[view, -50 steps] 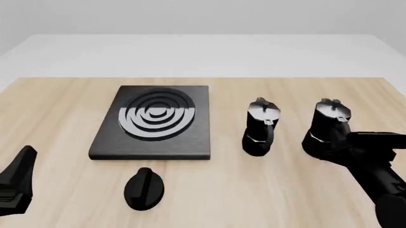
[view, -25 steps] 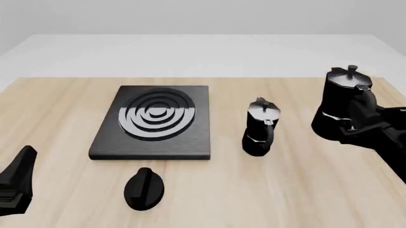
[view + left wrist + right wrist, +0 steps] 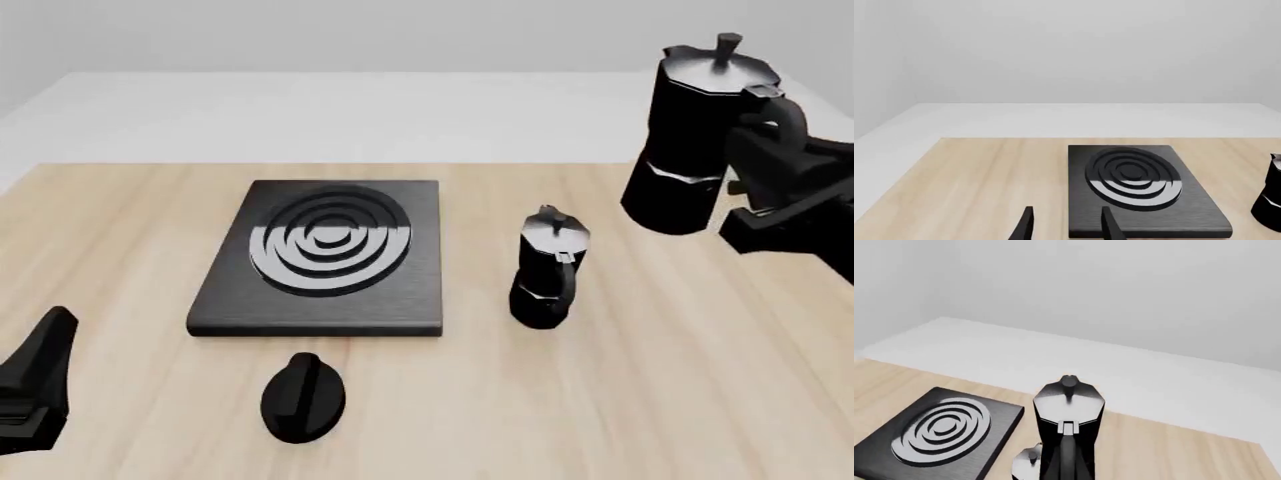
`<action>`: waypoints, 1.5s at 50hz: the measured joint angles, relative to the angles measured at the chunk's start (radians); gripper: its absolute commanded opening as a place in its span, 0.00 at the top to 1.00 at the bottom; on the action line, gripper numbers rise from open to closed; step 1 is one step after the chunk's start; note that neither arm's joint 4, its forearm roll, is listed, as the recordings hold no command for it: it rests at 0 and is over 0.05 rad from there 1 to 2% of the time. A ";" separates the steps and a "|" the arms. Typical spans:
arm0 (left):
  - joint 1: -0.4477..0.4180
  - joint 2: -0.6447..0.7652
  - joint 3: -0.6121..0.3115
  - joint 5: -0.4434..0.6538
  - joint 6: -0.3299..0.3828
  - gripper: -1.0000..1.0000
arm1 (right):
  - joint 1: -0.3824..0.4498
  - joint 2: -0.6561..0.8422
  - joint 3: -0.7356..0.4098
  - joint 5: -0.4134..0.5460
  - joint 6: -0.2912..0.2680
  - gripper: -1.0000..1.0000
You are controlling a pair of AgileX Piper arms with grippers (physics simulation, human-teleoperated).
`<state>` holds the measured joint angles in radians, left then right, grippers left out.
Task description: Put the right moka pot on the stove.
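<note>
My right gripper (image 3: 771, 160) is shut on the handle of the right moka pot (image 3: 694, 140), a black faceted pot with a silvery lid and a top knob. It holds the pot upright, high above the table's right side. The pot fills the middle of the right wrist view (image 3: 1067, 425). The stove (image 3: 327, 255), a flat black slab with silver rings, lies left of centre with nothing on it; it also shows in the wrist views (image 3: 941, 432) (image 3: 1141, 192). My left gripper (image 3: 38, 385) is open and empty at the near left edge, its fingers (image 3: 1026, 227) apart.
The slimmer moka pot (image 3: 547, 270) stands on the table between the stove and the lifted pot, lower than it; its lid shows in the right wrist view (image 3: 1029, 459). A small black oval knob (image 3: 303, 395) lies in front of the stove.
My right gripper has lifted the right moka pot off the table, up and slightly left. The left arm, the stove and the slimmer pot have not moved.
</note>
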<state>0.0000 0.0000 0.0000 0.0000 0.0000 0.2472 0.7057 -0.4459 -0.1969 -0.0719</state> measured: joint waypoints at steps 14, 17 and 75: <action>0.000 0.000 0.000 0.000 0.000 0.00 | 0.115 0.061 -0.087 -0.008 -0.001 1.00; 0.000 0.000 0.000 0.000 0.000 0.00 | 0.135 0.083 -0.099 -0.022 -0.001 1.00; 0.000 0.000 0.000 0.000 0.000 0.00 | 0.407 0.635 -0.304 -0.394 0.007 1.00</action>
<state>0.0000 0.0000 0.0000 0.0000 0.0000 0.6545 1.3403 -0.7501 -0.5911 -0.0646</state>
